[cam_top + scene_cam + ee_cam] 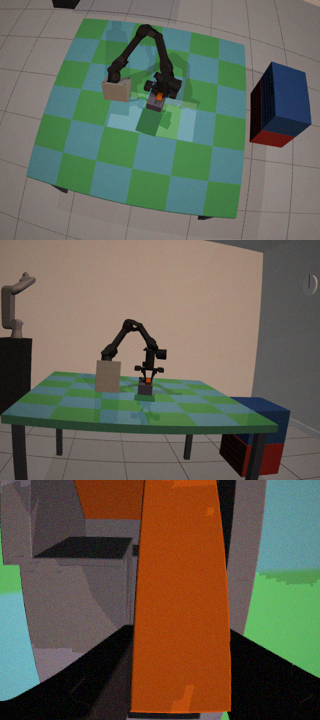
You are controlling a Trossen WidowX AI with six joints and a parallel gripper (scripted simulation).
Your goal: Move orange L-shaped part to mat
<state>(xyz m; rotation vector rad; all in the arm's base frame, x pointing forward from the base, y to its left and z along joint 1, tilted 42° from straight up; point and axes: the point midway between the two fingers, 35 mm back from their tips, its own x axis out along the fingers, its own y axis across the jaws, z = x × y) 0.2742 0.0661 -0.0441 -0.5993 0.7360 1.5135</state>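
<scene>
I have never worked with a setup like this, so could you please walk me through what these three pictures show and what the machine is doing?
It is one black robot arm bolted to a tan block on a checkered table. At its tip is a gripper, a two-fingered clamp.

One picture looks down from overhead, one looks across the room from the side, and the close-up comes from a camera on the arm's wrist, looking past the fingers.

On the table stands a small grey tray with a dark green mat beside it. An orange L-shaped part lies in the tray's pocket. In the wrist view the two dark fingers press against the long bar of the part from both sides, so the gripper is shut on it. It has not yet reached the mat.
</scene>
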